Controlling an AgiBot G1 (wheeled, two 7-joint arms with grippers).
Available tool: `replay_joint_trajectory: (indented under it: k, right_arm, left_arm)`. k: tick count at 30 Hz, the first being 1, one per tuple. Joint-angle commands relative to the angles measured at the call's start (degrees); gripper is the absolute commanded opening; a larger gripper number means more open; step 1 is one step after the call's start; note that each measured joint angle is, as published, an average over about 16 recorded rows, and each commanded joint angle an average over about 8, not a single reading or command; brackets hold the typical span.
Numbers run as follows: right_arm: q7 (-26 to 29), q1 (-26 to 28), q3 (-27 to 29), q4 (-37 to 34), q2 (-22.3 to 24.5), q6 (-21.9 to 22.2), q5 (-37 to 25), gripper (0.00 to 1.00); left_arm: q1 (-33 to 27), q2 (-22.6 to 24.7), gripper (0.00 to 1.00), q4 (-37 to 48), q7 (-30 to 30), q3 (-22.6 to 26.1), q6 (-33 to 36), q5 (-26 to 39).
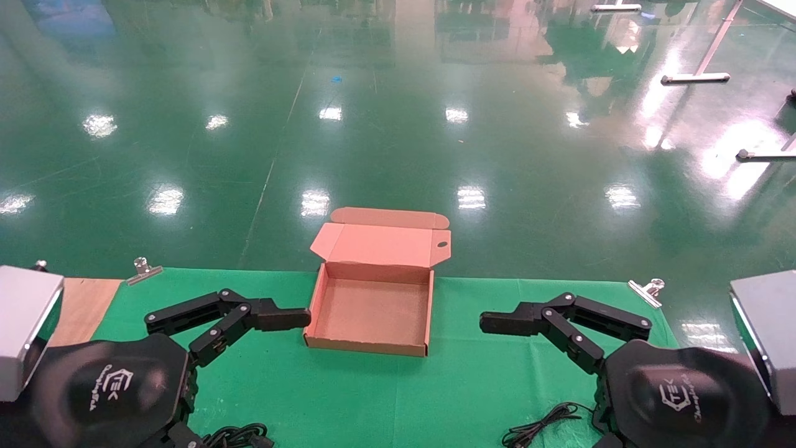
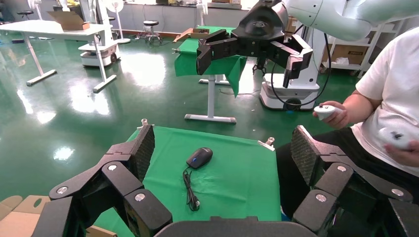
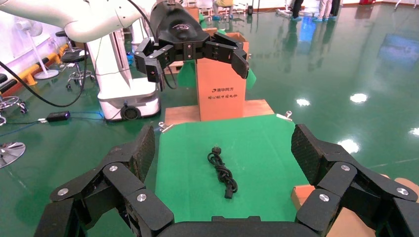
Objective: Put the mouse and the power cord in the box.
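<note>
the box [image 1: 373, 305] is sitting open at the frame's centre, between the left gripper [image 1: 249, 336] and the right gripper [image 1: 541, 339], both spread wide. the mouse [image 2: 199, 157] and the power cord [image 3: 222, 173] are lying on the green cloth [image 1: 373, 398], apart from either gripper.

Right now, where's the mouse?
The mouse lies on the green cloth on the robot's right side, under the raised right hand; the left wrist view shows it clearly. The box holds nothing.
</note>
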Motion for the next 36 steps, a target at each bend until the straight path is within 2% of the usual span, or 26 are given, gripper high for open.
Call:
replay_joint_trajectory:
  k: [1,9,20,28,32,36]
  right_arm:
    - [-0.15,-0.34,0.25,-0.11,0.12,0.14,0.40,1.00]
    - [-3.52,5.87,-7.80,0.00,-1.72,-2.92,-17.66,1.00]
    - [-13.91,16.11,-18.89,-9.04,-8.75,-2.40,-41.93,1.00]
    - [-23.18,22.20,-25.14,-14.68,-13.97,0.99,-57.51,1.00]
    - [-26.61,23.21,-27.44,-15.77,-16.68,4.45,-63.36,1.00]
    - [-29.31,22.87,-28.84,-17.52,-19.62,7.56,-66.13,1.00]
  left_arm:
    - [0.09,0.10,1.00,-0.24,0.05,0.08,0.09,0.02]
    - [-1.80,5.76,1.00,6.02,5.48,7.19,1.88,12.80]
    - [-9.95,11.85,1.00,19.42,12.58,17.28,0.56,34.69]
    - [-17.38,14.24,1.00,27.91,16.43,22.80,-4.70,50.31]
    - [-19.90,15.73,1.00,32.03,18.15,24.66,-6.59,55.03]
    - [-21.23,17.41,1.00,35.95,19.46,26.09,-8.64,58.31]
